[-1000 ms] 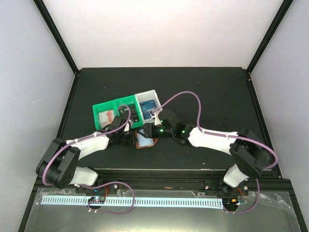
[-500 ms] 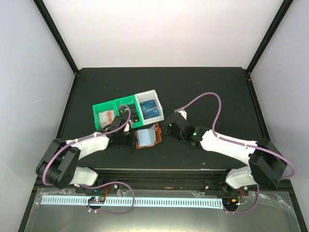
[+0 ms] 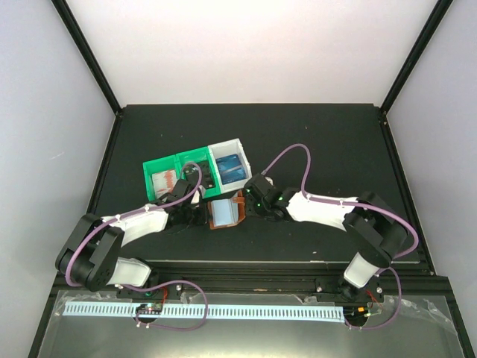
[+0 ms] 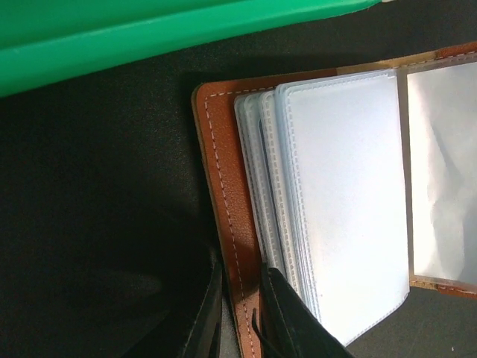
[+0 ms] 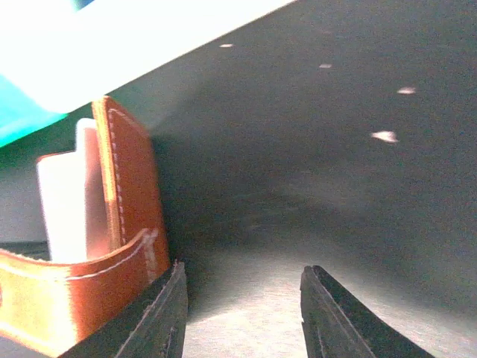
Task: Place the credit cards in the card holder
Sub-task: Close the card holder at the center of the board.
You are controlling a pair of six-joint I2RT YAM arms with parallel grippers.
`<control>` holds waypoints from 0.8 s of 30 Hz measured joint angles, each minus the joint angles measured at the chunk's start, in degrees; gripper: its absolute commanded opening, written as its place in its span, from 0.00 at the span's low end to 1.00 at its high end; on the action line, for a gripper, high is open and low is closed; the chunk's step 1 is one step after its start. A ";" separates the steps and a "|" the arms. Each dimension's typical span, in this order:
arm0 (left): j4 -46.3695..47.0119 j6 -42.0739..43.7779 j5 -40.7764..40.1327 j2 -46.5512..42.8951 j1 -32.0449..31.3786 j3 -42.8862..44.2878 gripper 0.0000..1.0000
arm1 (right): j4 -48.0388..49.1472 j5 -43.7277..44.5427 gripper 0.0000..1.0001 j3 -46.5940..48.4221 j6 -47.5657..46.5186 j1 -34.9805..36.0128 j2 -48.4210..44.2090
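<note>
The card holder (image 3: 226, 213) lies open on the black bench (image 3: 313, 142), just in front of the green bin (image 3: 179, 156) and the white bin (image 3: 223, 146), which stand side by side. Its reddish-brown leather cover faces down and its stack of clear pockets (image 4: 343, 194) faces up, fanned a little at the left edge.

The left gripper (image 4: 238, 324) is nearly closed and pinches the holder's left leather cover between its two black fingers, right beside the stitched seam.

The right gripper (image 5: 242, 313) sits low at the holder's right side with its jaws standing apart. Only bare bench shows between them, and it has hold of nothing. From its wrist view the holder's right cover stands up from the bench, with a pale pocket behind it. The gripper's finger (image 5: 160, 313) on that side is just beside a curved leather strap (image 5: 74, 291); I cannot tell whether they touch.

A blue credit card (image 3: 232, 169) lies in the white bin. Some red-and-white cards (image 3: 164, 179) sit in the green bin's left compartment.
</note>
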 measured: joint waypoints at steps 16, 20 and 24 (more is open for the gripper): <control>0.96 0.70 4.20 1.27 0.00 0.07 0.17 | 11.41 -16.46 0.45 2.62 -4.52 0.00 6.69; 1.99 0.90 5.68 2.21 0.00 0.22 0.17 | 10.69 -16.50 0.46 3.02 -5.05 0.00 9.16; 2.54 1.16 6.36 2.82 0.00 0.46 0.17 | 10.75 -16.85 0.47 4.00 -5.81 0.00 10.69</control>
